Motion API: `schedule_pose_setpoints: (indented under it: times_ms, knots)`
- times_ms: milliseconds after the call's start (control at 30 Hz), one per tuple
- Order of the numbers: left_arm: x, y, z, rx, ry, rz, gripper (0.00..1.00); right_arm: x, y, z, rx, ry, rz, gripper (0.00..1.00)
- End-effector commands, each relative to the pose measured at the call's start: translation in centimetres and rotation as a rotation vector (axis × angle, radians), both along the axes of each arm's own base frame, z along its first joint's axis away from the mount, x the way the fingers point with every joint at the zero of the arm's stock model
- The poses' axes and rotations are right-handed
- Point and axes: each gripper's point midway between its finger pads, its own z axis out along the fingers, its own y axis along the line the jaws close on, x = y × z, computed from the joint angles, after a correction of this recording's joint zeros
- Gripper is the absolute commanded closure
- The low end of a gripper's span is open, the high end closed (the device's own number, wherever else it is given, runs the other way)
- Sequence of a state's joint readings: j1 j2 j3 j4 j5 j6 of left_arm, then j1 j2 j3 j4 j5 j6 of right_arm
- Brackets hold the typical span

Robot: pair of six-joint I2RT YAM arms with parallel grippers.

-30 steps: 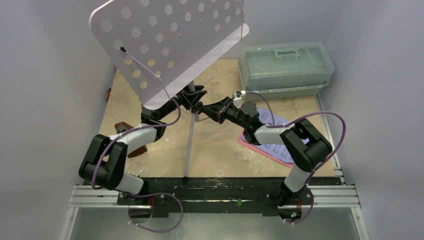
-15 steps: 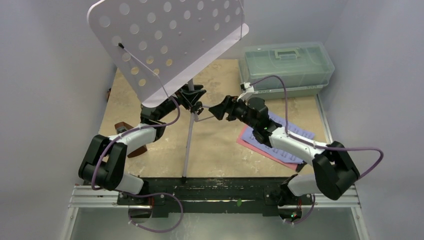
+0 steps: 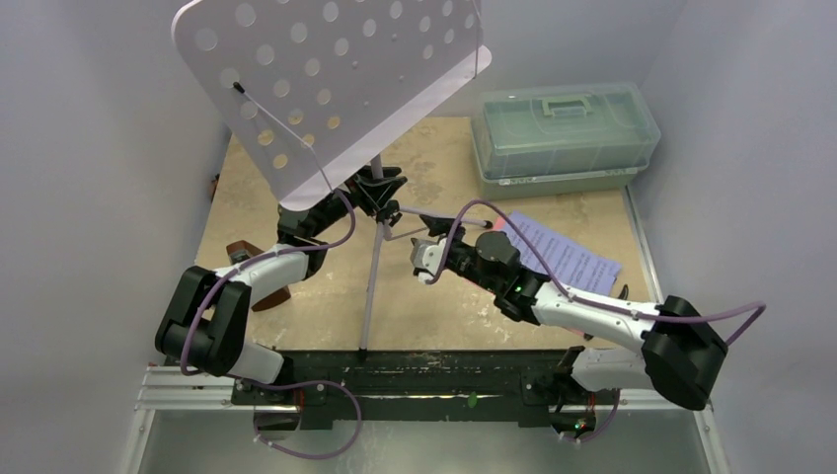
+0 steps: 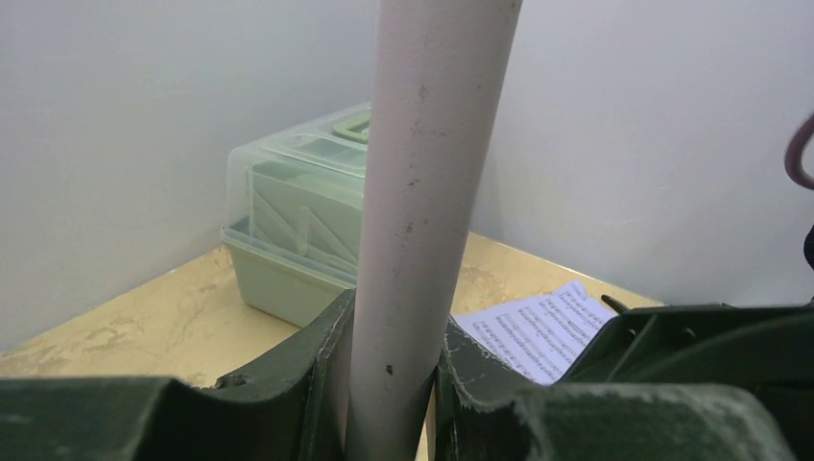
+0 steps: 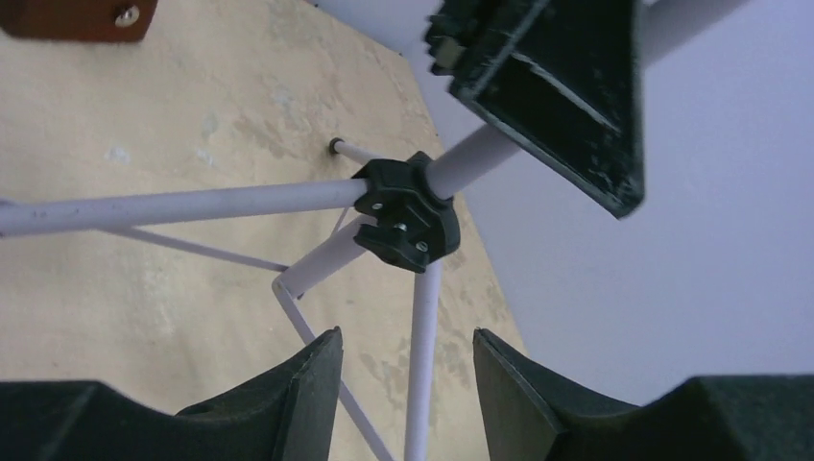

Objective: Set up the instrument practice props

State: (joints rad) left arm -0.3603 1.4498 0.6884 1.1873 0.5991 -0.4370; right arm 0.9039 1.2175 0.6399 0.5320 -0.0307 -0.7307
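The lavender perforated music stand (image 3: pixel 336 79) stands on thin tripod legs at the back left. My left gripper (image 3: pixel 380 193) is shut on its pole (image 4: pixel 422 192), which fills the gap between the fingers (image 4: pixel 288 384). My right gripper (image 3: pixel 432 227) is open and raised beside the tripod. One thin leg (image 5: pixel 422 365) runs beyond its jaws without touching them, below the black hub (image 5: pixel 408 211). The pale-blue music sheet (image 3: pixel 568 257) lies flat at the right. The pink sheet is mostly hidden. The brown metronome (image 3: pixel 240 249) shows partly behind my left arm.
A translucent green lidded box (image 3: pixel 563 128) stands at the back right. A small black object (image 3: pixel 620 291) lies at the right edge of the mat. A long tripod leg (image 3: pixel 370 296) reaches toward the near edge between my arms. Grey walls close in on both sides.
My right arm has stretched out, and its gripper has moved away from the hub. This has uncovered the blue sheet. The left arm and the stand have not moved.
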Motion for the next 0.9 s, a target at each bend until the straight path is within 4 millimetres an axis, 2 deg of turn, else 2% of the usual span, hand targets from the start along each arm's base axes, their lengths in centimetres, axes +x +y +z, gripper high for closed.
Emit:
schedule_pose_setpoints:
  times_ms: [0, 100, 167, 267, 367, 533, 733, 867]
  knots:
    - [-1.8, 1.6, 7.3, -0.168, -0.143, 0.018, 1.00, -0.2, 2.1, 3.1, -0.121, -0.344, 0.111, 0.43]
    - [-1.9, 1.7, 7.5, -0.169, -0.149, 0.018, 1.00, 0.1, 3.0, 3.6, -0.127, -0.413, 0.132, 0.37]
    - [-2.0, 1.7, 7.6, -0.170, -0.153, 0.017, 1.00, 0.5, 3.5, 3.9, -0.121, -0.438, 0.127, 0.37]
    - [-2.1, 1.8, 7.8, -0.170, -0.156, 0.018, 1.00, 1.8, 4.2, 3.9, -0.136, -0.439, 0.097, 0.40]
    - [-2.2, 1.8, 7.8, -0.169, -0.157, 0.017, 1.00, 2.4, 4.9, 2.8, -0.149, -0.419, 0.091, 0.45]
    - [-2.2, 1.7, 7.9, -0.173, -0.156, 0.014, 1.00, 3.8, 4.4, 2.8, -0.058, -0.383, -0.012, 0.48]
    - [-2.3, 1.7, 8.0, -0.184, -0.152, 0.002, 1.00, 3.8, 4.7, 2.4, 0.046, -0.274, -0.023, 0.61]
    - [-2.1, 1.6, 7.7, -0.180, -0.144, 0.006, 1.00, 3.8, 5.2, 2.7, 0.248, -0.059, -0.044, 0.77]
